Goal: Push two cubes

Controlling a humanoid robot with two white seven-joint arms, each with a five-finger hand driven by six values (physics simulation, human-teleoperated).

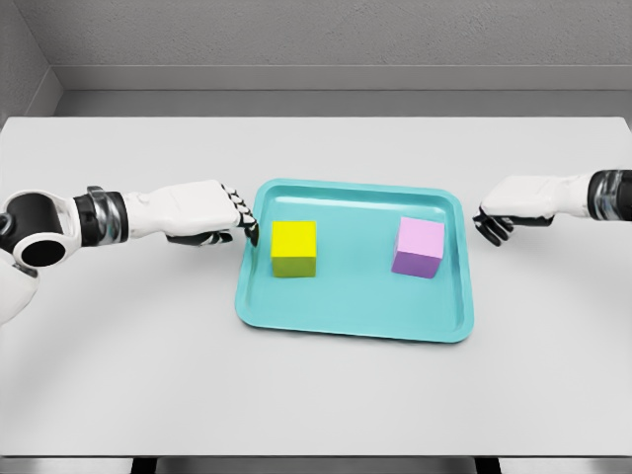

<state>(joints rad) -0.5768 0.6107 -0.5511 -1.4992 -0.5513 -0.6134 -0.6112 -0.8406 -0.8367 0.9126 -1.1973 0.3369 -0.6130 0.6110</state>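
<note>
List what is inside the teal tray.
Inside the teal tray: a yellow cube on the left and a pink cube on the right, apart. The floor beneath each cube is covered.

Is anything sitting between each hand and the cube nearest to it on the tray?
Only the tray's raised rim. The left hand is at the left rim, beside the yellow cube. The right hand is outside the right rim, farther from the purple cube. No other objects intervene.
</note>
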